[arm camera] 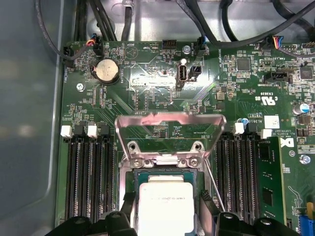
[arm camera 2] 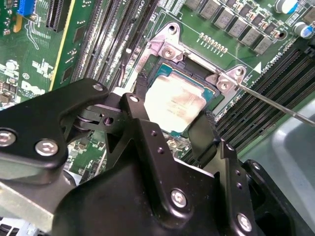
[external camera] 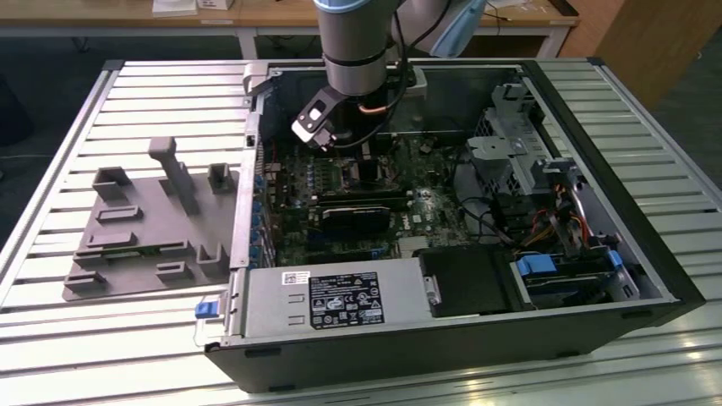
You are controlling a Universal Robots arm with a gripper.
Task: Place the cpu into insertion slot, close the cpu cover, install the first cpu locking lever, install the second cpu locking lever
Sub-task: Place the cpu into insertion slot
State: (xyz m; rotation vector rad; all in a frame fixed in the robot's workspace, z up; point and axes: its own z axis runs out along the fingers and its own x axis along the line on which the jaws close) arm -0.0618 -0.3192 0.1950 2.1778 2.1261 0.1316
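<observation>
Second wrist view: my tool stands over the insertion slot, with one finger at each of two opposite edges of the cpu.
Tool state: the fingers stand open at the chip's edges, so I judge the tool is not clamped on the cpu. Holding it by the edges would keep the pale metal top free and the chip flat.
Chip place: the cpu lies inside the slot's rim, about level with the green motherboard. Whether it is fully seated or a little above, I cannot tell.
Cover: the cpu cover stands swung up on its hinge, beyond the slot, so the way down into the slot is free.
Lever: one thin locking lever reaches away to one side of the slot and seems unhooked, which I think is what lets the cover stand up.
Exterior view: the arm reaches down into the open computer case, which lies on the slatted table. There the arm covers the slot.
Hidden: in the first wrist view the near part of the cpu is cut off by the frame edge. In the second wrist view the tool's black body covers the near side of the slot. What lies under the chip I cannot see.
</observation>
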